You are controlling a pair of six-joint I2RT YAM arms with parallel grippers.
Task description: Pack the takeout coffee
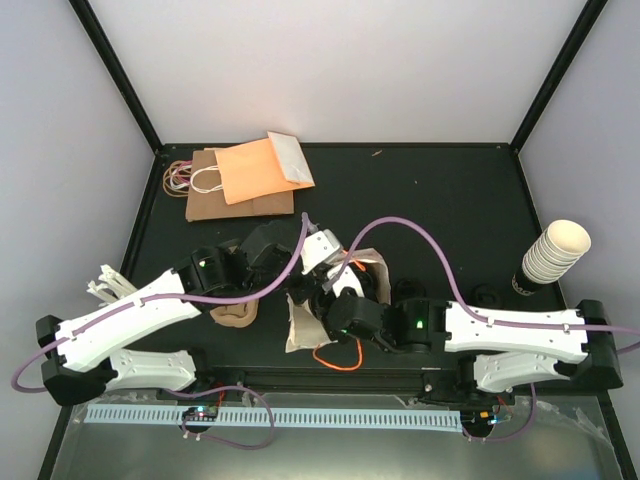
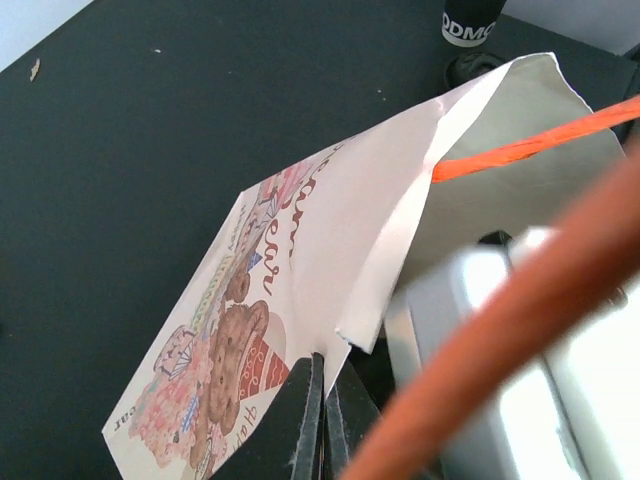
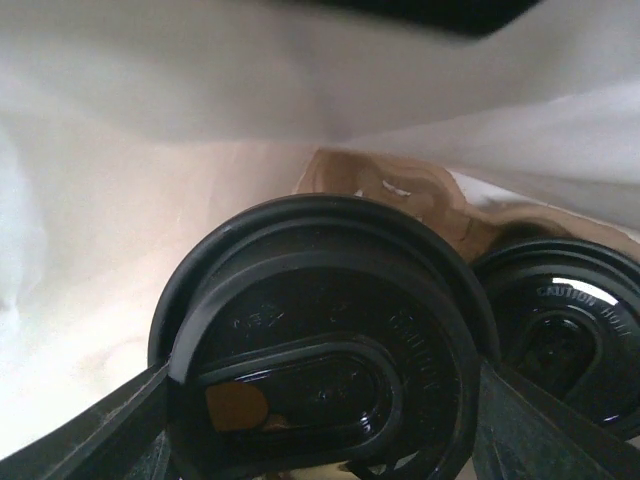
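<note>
The takeout coffee [image 3: 320, 340] fills the right wrist view: I see its black lid from above, deep inside a white paper bag [image 3: 120, 200]. My right gripper [image 3: 320, 425] is closed round it, one finger against each side of the lid. The cup's body is hidden under the lid. In the left wrist view, my left gripper [image 2: 325, 400] is shut on the upper edge of the same bag [image 2: 330, 220], which has a teddy-bear print and an orange handle [image 2: 530, 145]. From above, the bag [image 1: 298, 330] stands between the two arms.
A second black-lidded cup [image 3: 565, 320] sits in the bag beside the held one, with brown cardboard [image 3: 400, 195] behind them. A tilted stack of cream cups [image 1: 555, 252] stands at the right. Flat orange and brown bags [image 1: 250, 175] lie at the back left.
</note>
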